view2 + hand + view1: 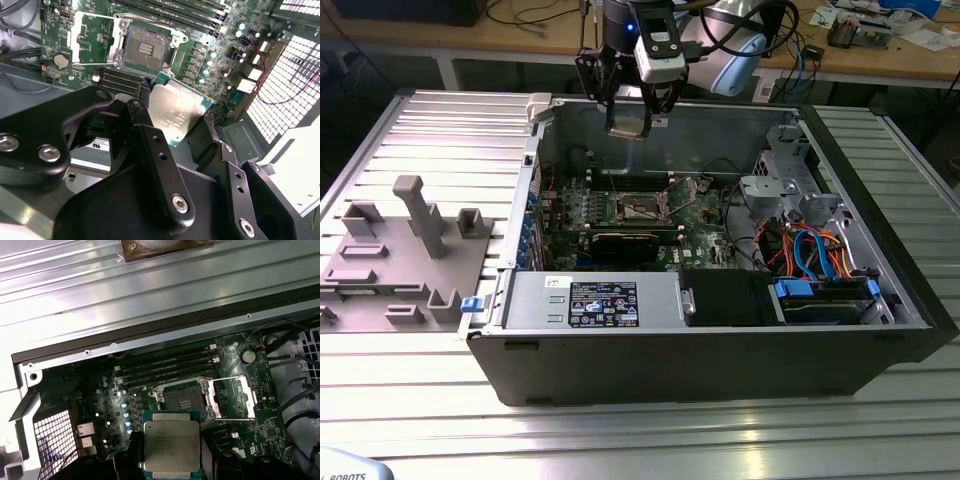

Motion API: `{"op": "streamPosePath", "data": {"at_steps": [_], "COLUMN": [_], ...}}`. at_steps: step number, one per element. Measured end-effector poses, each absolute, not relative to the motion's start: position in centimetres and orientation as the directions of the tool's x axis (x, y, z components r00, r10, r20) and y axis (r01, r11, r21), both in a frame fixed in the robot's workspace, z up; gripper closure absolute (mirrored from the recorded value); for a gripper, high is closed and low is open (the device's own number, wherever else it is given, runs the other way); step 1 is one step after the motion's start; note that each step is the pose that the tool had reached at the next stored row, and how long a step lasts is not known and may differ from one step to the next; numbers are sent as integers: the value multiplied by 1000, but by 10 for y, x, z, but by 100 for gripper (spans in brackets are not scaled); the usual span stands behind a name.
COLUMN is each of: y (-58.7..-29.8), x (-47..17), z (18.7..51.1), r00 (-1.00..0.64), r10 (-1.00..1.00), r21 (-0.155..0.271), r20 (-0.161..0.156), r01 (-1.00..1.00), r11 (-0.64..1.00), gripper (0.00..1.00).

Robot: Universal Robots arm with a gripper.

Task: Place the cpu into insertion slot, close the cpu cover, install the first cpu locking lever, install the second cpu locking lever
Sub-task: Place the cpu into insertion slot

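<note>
Your arm [620, 20] ends in a matte black hand [172, 119], its jointed fingers [155, 160] pinned with silver screws [180, 202]; black cables [720, 40] loop past a pale grey box [658, 55].

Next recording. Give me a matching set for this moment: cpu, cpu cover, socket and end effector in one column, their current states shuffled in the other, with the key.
Things:
1. cpu
2. cpu cover
3. socket
4. end effector

States:
A. swung open beside the socket
B. empty, contacts exposed
C. held up, not yet seated
D. shut on the cpu

Pairs: 1-C, 2-A, 3-B, 4-D
</note>
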State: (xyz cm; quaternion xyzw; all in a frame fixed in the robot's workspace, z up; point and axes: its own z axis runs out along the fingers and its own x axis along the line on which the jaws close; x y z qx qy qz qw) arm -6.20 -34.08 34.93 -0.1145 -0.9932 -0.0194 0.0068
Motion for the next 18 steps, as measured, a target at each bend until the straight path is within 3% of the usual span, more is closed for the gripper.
{"op": "streamPosePath", "data": {"at_steps": [18], "y": [-341], "x": [-62], "z": [349], "r00": [-959], "r10": [283], "r21": [37], "r20": [18], "r01": [283], "r11": [958], "gripper": [45]}}
